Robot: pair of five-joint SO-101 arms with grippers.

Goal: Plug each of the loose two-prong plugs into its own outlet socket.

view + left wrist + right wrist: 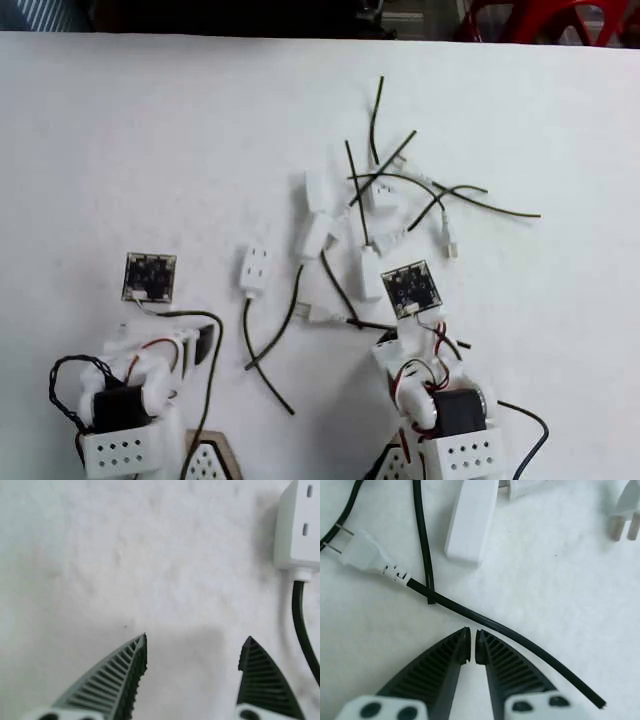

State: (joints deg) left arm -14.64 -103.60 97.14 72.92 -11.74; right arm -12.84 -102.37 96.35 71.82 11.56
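Several white outlet sockets and two-prong plugs on short black cords lie scattered mid-table. My left gripper (195, 647) is open over bare table. An outlet socket (300, 527) with its black cord (300, 610) lies off to one side of it, the same socket (256, 270) that lies right of the left arm. My right gripper (472, 640) is shut with nothing in it. Just beyond its tips runs the cord (485, 622) of a white two-prong plug (365, 555) (308, 313). A white outlet block (470, 520) (372, 270) lies farther on.
A tangle of outlets (316, 235), plugs (448, 240) and black cords (400, 180) covers the table's middle right. Another plug's two prongs (625, 525) poke in at the right wrist view's edge. The table's upper left is bare white.
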